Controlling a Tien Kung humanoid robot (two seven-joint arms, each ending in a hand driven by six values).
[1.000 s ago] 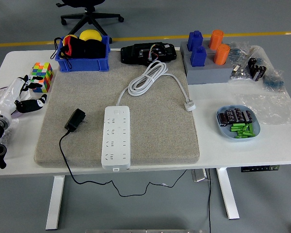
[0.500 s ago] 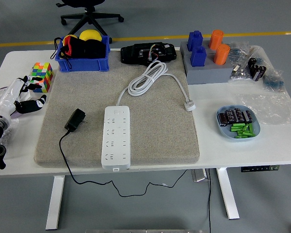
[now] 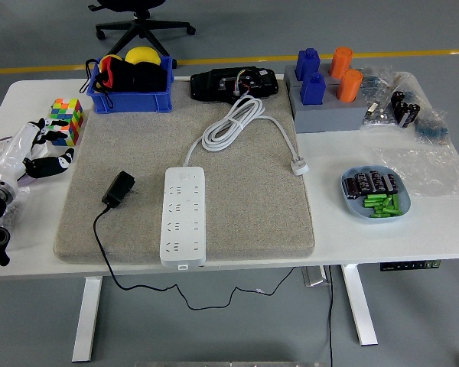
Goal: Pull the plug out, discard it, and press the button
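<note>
The white table (image 3: 222, 256) holds a grey felt mat (image 3: 237, 222); the black plug (image 3: 118, 188) lies beside the white power strip (image 3: 183, 216); the left hand (image 3: 42, 157) rests loose, holding nothing.

Grey floor (image 3: 30, 46), yellow line (image 3: 237, 58), black office chair (image 3: 141, 19) behind white table (image 3: 413, 222).

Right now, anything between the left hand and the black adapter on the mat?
Nothing in the head view: between the left hand and the black adapter lie only bare table and the mat's left edge. The cube sits farther back.
</note>
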